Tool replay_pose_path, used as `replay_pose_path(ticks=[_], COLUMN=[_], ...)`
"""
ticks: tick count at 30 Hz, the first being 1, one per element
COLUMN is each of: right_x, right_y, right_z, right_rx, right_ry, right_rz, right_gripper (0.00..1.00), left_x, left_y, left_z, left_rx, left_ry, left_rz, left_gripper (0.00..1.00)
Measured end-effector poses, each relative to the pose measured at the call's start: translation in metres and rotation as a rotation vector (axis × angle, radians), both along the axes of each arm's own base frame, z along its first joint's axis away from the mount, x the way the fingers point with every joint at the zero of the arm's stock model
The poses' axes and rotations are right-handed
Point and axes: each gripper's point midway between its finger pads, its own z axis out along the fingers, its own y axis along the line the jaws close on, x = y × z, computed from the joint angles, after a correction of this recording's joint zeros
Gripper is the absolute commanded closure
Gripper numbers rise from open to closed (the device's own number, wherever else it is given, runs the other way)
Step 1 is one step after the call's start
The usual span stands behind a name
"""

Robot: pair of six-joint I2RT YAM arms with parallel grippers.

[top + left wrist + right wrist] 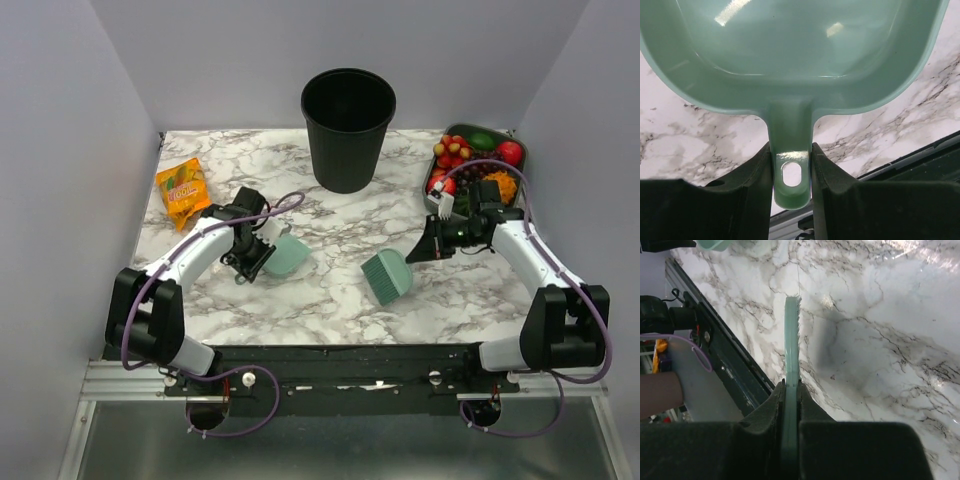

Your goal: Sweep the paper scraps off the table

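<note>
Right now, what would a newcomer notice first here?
The tall black bin at the far middle of the marble table dominates. Nearer, the left gripper is shut on the handle of a teal dustpan, and the right gripper is shut on a matching brush. I can spot no red scraps.

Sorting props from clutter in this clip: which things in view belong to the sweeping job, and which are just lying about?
For the job: teal dustpan, held; teal brush, held; table; probably the black bin. No paper scraps show.
Lying about: orange snack packet; fruit tray.
</note>
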Motion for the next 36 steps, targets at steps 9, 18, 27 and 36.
replay_pose_path(ticks=[9, 18, 27, 36], right_x=[-0.002, 0.001, 0.02, 0.054], right_y=[-0.004, -0.012, -0.034, -0.083], right_z=[-0.035, -0.059, -0.067, -0.018], right_rx=[-0.039, -0.103, -0.25, -0.499], right_ry=[0.136, 0.204, 0.142, -0.126], right_rz=[-0.035, -0.087, -0.132, -0.307], right_gripper=[0.96, 0.4, 0.0, 0.0], left_x=[0.005, 0.01, 0.008, 0.023], left_y=[-0.006, -0.009, -0.008, -0.002], left_z=[-0.027, -0.038, -0.031, 0.02], left_rx=[-0.015, -0.019, -0.016, -0.058], left_ry=[0.003, 0.011, 0.01, -0.183], left_rz=[-0.012, -0.025, -0.04, -0.034], left_gripper=[0.52, 0.3, 0.02, 0.01])
